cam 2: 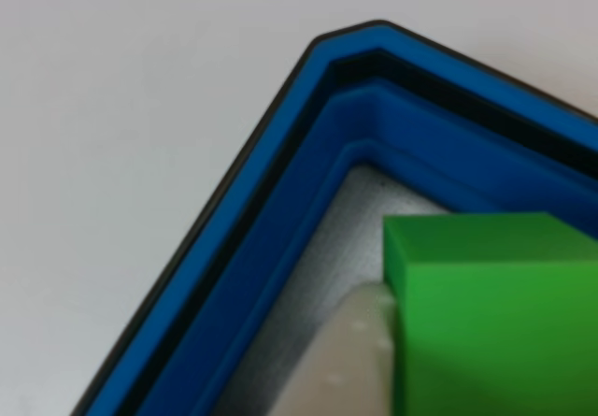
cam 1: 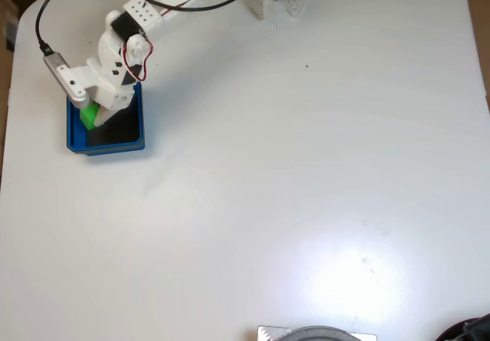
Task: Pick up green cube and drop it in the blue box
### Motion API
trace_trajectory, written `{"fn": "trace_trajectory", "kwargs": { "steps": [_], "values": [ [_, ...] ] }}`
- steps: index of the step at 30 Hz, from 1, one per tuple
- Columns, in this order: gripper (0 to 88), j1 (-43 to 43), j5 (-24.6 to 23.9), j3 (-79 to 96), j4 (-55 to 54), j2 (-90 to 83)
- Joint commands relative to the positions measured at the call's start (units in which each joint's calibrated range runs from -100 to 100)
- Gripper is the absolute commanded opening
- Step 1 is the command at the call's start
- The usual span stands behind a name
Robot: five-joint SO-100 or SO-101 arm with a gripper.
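Item 1. Blue box (cam 1: 107, 143): seated near the left edge of the bench (cam 1: 306, 165) in the fixed view, directly beneath the hand. Thick stepped walls and a clipped corner show in the other view (cam 2: 280, 201), with the floor lying below the hand. Low walls and an open top leave a free way in from above, which suits a drop.

Item 2. Green cube (cam 1: 90, 114): carried in the hand, over the left half of the box and inside its wall line in the fixed view. In the other view the cube (cam 2: 486, 313) fills the lower right, with one white finger (cam 2: 346, 360) pressed flat against its left face. Whether it hangs above the floor or touches it cannot be told.

Item 3. Hand (cam 1: 93, 116): closed on the cube, fingers pointing down into the box. Holding over the interior rather than the rim means a release should land the cube within the walls.

Item 4. Arm (cam 1: 145, 15): white, reaching from the top of the bench down and leftward to the hand, red and black wires along it.

Status, judged: carry complete; release outstanding.
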Motion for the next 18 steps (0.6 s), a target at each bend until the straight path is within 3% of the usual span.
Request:
{"fn": "trace_trajectory", "kwargs": {
  "steps": [1,6,18],
  "values": [
    [8.2,0.4,0.1,-3.4,-1.3,-1.1],
    [14.8,0.4,0.1,-3.4,-1.4,-1.1],
    [15.6,0.4,0.1,-3.2,-1.3,-1.4]
  ]
}}
